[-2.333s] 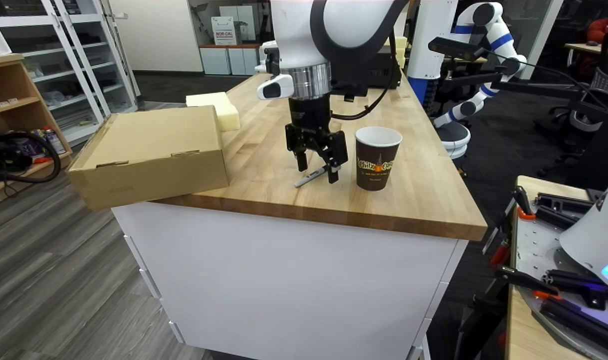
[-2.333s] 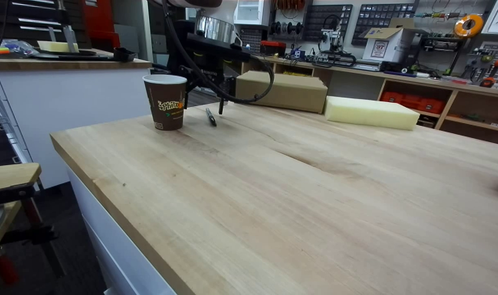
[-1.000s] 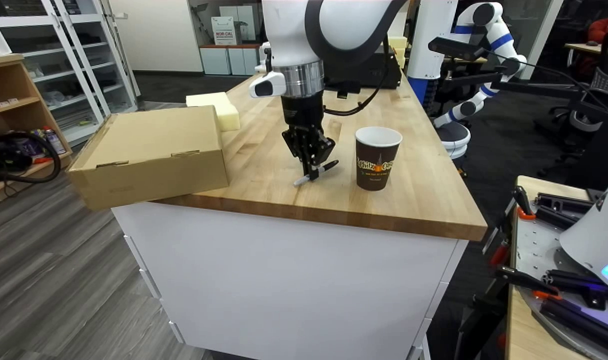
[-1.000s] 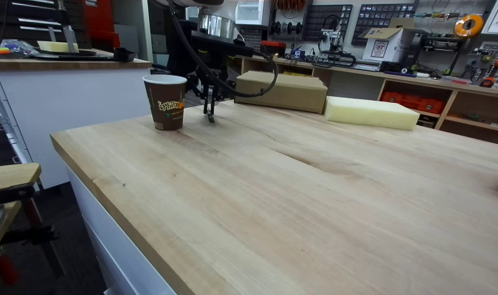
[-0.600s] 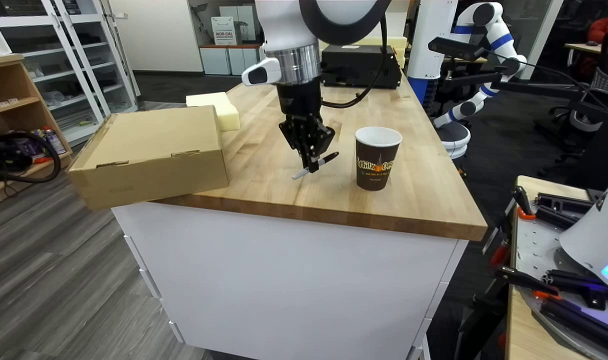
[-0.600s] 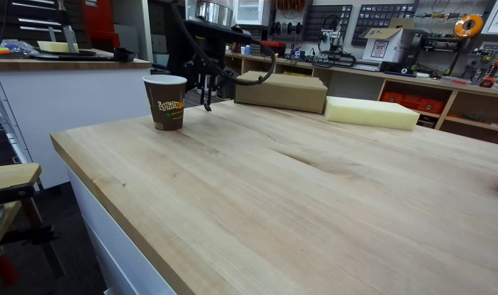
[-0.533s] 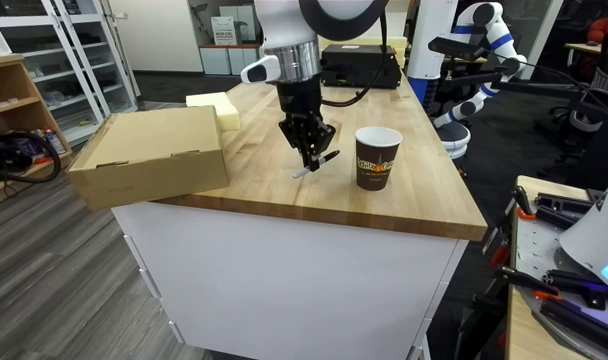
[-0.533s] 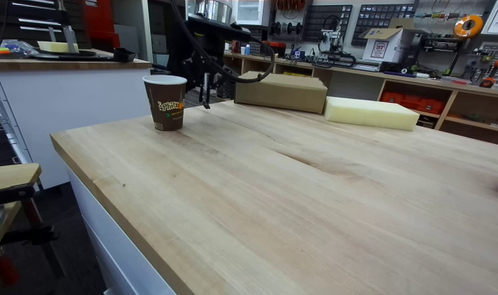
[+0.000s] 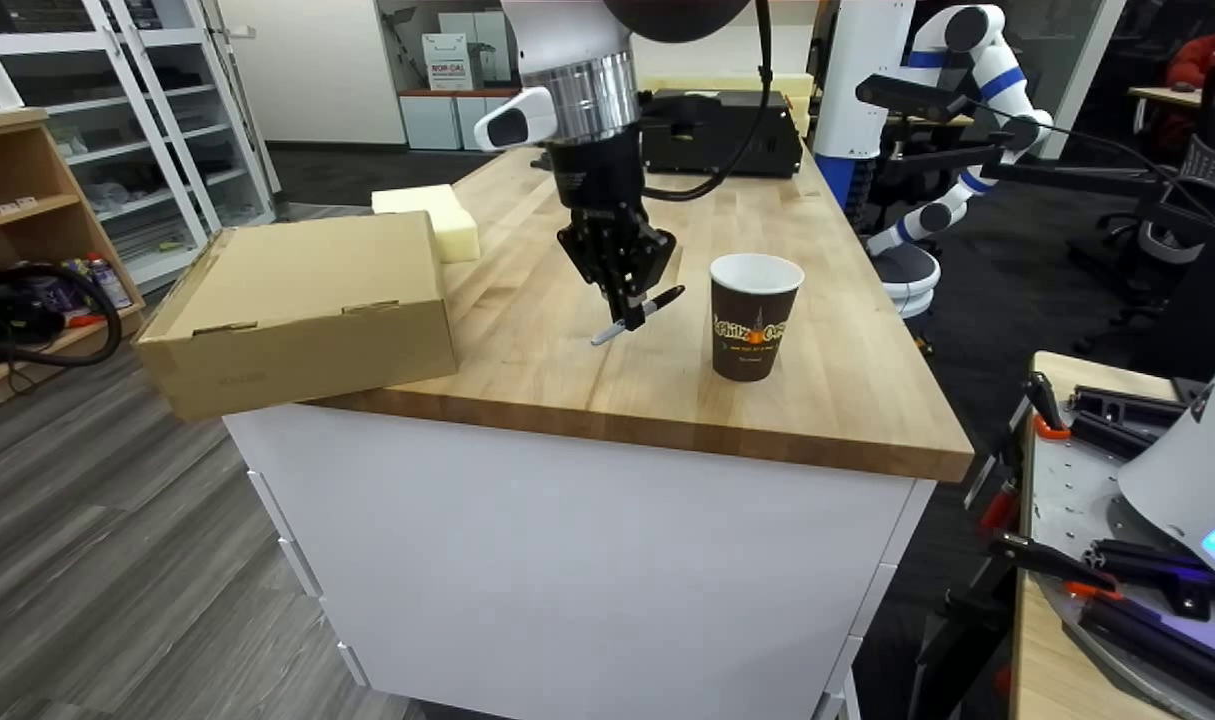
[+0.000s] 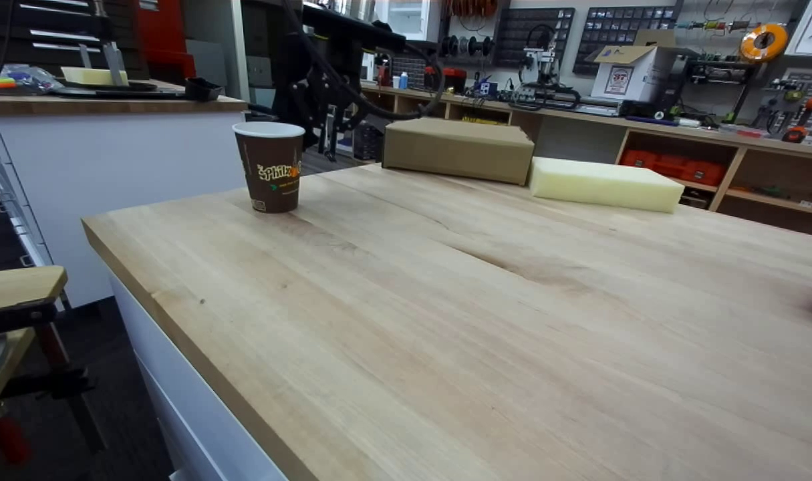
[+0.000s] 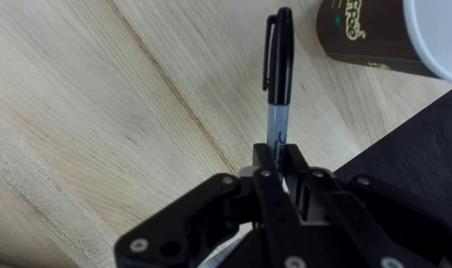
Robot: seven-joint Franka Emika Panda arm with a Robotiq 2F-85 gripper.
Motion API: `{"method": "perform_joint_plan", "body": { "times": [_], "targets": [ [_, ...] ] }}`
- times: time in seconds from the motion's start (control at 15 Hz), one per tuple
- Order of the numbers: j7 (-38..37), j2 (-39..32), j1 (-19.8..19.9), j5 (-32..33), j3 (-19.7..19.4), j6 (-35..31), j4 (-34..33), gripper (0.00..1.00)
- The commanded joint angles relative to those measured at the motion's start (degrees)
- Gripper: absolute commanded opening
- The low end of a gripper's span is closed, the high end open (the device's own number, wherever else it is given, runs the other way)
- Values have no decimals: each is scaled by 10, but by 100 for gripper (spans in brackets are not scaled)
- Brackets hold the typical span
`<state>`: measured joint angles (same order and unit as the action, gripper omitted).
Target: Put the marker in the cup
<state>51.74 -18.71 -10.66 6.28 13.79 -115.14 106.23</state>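
Note:
My gripper [image 9: 629,316] is shut on the marker [image 9: 666,298], holding it by its grey barrel above the wooden table. The black capped end points toward the cup [image 9: 752,335], which stands upright just to the right, dark brown with a white rim. In the wrist view the marker [image 11: 281,59] extends straight out from between the fingertips of the gripper [image 11: 276,154], and the cup [image 11: 363,35] shows at the top right, apart from it. In an exterior view the gripper [image 10: 328,143] is behind and right of the cup [image 10: 270,167]; the marker is hard to make out there.
A cardboard box [image 9: 297,310] overhangs the table corner, with a pale foam block [image 9: 432,220] behind it. The table's front edge [image 9: 767,447] runs close to the cup. A black case [image 9: 722,135] stands at the far end, and a cable [image 9: 737,160] loops beside the wrist.
The gripper stood open around the marker on the table, then shut on it. It has since risen with the marker, tilting slightly. The cup has not moved.

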Motion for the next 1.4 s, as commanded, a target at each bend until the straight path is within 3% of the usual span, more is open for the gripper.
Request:
{"method": "perform_joint_plan", "body": {
  "times": [0.0, 0.8, 1.0, 1.33],
  "targets": [
    [-10, 12, -7, 17, 1, 37, -12, 3],
    [-23, 37, -32, 52, 10, 130, -57, 3],
    [-45, 56, -43, 69, 13, 122, -51, 3],
    [-121, 105, -60, 82, 29, 42, -3, 3]
  ]
}}
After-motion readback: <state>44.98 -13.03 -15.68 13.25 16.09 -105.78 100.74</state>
